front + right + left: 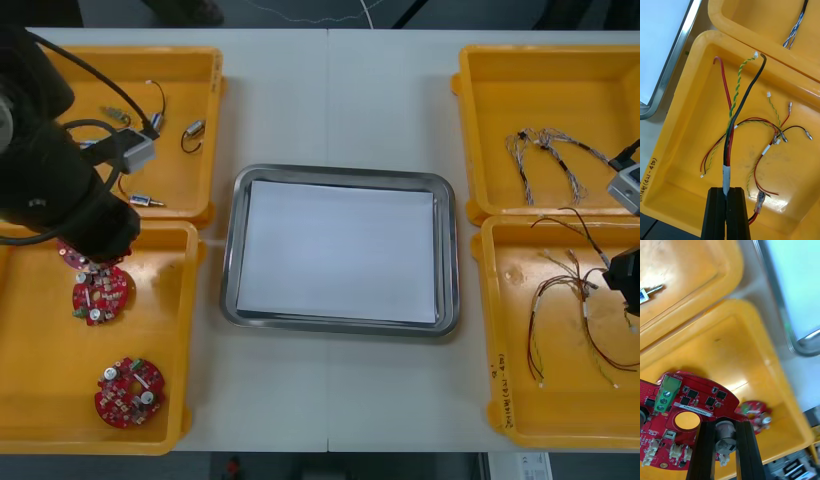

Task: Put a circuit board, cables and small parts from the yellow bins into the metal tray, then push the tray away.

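Note:
My left gripper (727, 429) is shut on a round red circuit board (688, 405), its fingers (707, 450) clamped on a silver round component, and the board hangs above the floor of the near-left yellow bin (40, 340). A second board (752, 414) lies below it. My right gripper (728, 193) is shut on a taped bundle of black, red and yellow-green cables (732, 123) over the near-right bin (685, 123). In the front view the left gripper (88, 258) is at the bin's far edge and the right gripper (622, 278) at the table's right edge. The metal tray (340, 178), white inside, lies between them.
One more board lies in the near-left bin. The far-left bin (190, 60) holds small metal parts (195, 128). Twisted blue and white cables (550, 150) rest in the far-right bin (500, 70). Loose red and yellow cables (767, 150) lie under the held bundle.

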Controlling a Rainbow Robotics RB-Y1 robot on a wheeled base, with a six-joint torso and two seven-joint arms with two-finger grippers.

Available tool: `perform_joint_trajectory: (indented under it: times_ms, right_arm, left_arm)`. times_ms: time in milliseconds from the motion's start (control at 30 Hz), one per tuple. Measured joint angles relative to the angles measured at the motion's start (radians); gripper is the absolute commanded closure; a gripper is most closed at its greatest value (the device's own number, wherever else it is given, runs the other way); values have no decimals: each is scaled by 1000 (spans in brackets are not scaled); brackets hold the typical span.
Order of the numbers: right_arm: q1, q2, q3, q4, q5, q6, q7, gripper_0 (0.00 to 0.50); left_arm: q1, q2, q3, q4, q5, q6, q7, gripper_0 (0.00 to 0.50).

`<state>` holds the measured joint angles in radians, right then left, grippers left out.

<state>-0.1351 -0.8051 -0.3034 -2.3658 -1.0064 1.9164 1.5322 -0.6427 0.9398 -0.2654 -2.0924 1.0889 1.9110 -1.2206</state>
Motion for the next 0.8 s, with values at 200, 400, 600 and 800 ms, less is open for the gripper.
perform_joint_trajectory:
  times_ms: [200, 400, 600, 800]
  right_arm:
    - [-1, 0, 0, 0, -18, 0, 0, 500]
    - [-1, 0, 0, 0, -18, 0, 0, 500]
    - [-2, 0, 0, 0, -17, 0, 0, 500]
    - [-2, 0, 0, 0, 4, 0, 0, 500]
  left_arm:
    - [-83, -90, -73, 18, -10, 1, 110, 500]
    - [-181, -170, -193, 89, -44, -4, 110, 500]
    - [-233, -251, -265, 152, -69, -41, 110, 500]
    - [-252, -295, -336, 192, -100, -105, 110, 500]
